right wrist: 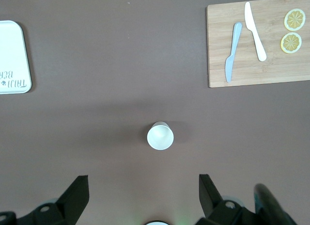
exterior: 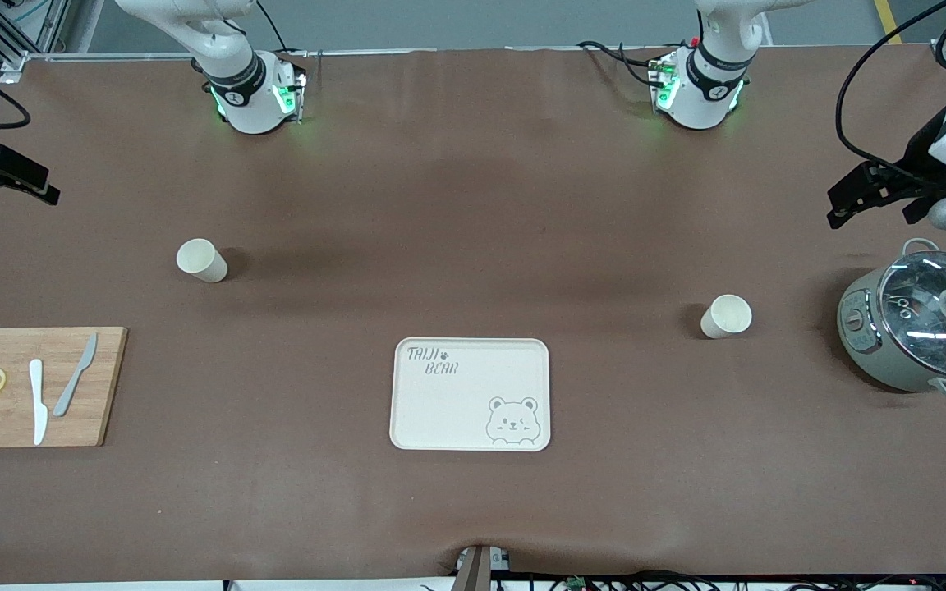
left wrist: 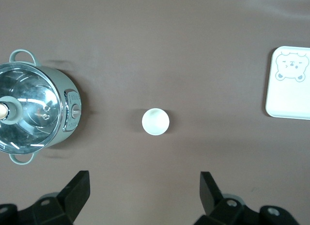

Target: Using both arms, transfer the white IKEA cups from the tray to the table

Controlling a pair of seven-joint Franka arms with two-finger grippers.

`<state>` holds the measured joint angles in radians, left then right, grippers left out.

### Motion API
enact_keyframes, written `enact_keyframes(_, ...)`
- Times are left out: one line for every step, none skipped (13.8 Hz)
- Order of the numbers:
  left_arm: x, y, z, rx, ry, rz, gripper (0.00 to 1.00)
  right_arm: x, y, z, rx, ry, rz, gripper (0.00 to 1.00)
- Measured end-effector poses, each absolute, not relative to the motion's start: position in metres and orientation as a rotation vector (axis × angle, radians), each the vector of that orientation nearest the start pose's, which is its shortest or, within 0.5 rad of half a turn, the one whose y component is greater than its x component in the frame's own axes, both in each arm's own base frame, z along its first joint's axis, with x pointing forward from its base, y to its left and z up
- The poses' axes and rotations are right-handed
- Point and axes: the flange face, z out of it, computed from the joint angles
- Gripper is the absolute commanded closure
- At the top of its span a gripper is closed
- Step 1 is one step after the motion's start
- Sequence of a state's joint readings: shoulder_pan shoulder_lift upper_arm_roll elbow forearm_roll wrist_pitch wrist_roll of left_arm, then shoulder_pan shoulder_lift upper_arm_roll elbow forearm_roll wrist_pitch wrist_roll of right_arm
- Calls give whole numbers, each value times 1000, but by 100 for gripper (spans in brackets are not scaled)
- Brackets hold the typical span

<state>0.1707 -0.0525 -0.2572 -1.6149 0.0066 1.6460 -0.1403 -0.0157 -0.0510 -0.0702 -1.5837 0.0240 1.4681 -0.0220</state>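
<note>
Two white cups stand upright on the brown table. One cup is toward the right arm's end, the other cup toward the left arm's end. My left gripper hangs open and empty high over the table edge next to the pot. Its wrist view looks down on the cup, well clear of the gripper. My right gripper hangs open and empty high over its own end of the table. In its wrist view the cup lies apart from the gripper.
A cream bear tray lies mid-table, nearer the front camera than both cups. A grey-green pot with a glass lid stands beside the left-end cup. A wooden board with two knives and lemon slices lies at the right arm's end.
</note>
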Motion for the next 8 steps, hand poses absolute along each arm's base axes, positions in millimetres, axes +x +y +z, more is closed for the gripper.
enact_keyframes(544, -50, 642, -3128, -83, -143, 0, 526, -44, 637, -3108, 96, 100, 0)
enact_keyframes(544, -51, 645, -3128, -83, -151, 0, 526, -44, 637, -3109, 96, 101, 0)
enact_keyframes(544, -51, 646, -3128, -83, -155, 0, 526, -44, 637, -3110, 96, 103, 0)
enact_keyframes(544, -51, 646, -3128, -83, -156, 0, 525, -44, 637, -3110, 97, 106, 0)
enact_keyframes(544, -51, 646, -3128, -83, -156, 0, 525, -44, 637, -3110, 98, 110, 0)
enact_keyframes(544, -51, 646, -3128, -82, -156, 0, 525, -44, 636, -3110, 98, 114, 0)
enact_keyframes(544, -52, 646, -3128, -80, -156, 0, 525, -44, 636, -3110, 98, 117, 0)
enact_keyframes(544, -52, 646, -3128, -79, -155, 0, 525, -44, 636, -3110, 98, 118, 0)
